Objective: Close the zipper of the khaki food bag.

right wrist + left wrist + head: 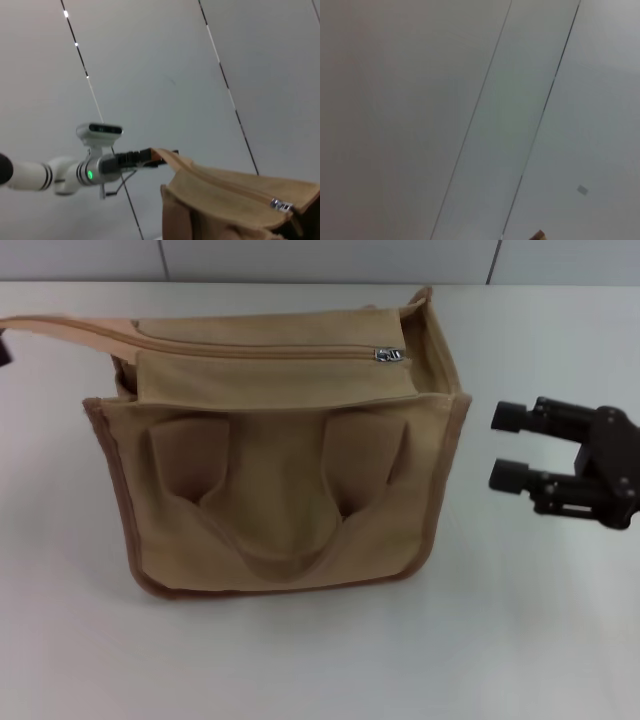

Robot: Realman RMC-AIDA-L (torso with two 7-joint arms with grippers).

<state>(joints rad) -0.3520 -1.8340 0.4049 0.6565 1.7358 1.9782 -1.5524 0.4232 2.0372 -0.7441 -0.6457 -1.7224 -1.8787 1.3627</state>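
Note:
The khaki food bag (280, 490) stands on the white table, its looped handle facing me. Its zipper (250, 346) runs along the top, and the silver slider (388, 354) sits near the bag's right end. A tan tail of the zipper tape (70, 328) stretches off to the left. My left gripper (4, 345) shows only at the picture's left edge. In the right wrist view the left gripper (159, 154) is shut on the end of that tape (172, 157), and the slider (281, 204) shows too. My right gripper (507, 447) hangs open and empty, right of the bag.
White table (320, 660) all around the bag. A grey panelled wall (300, 258) stands behind it. The left wrist view shows only wall panels (470, 100) and a tan scrap (538, 235) at its edge.

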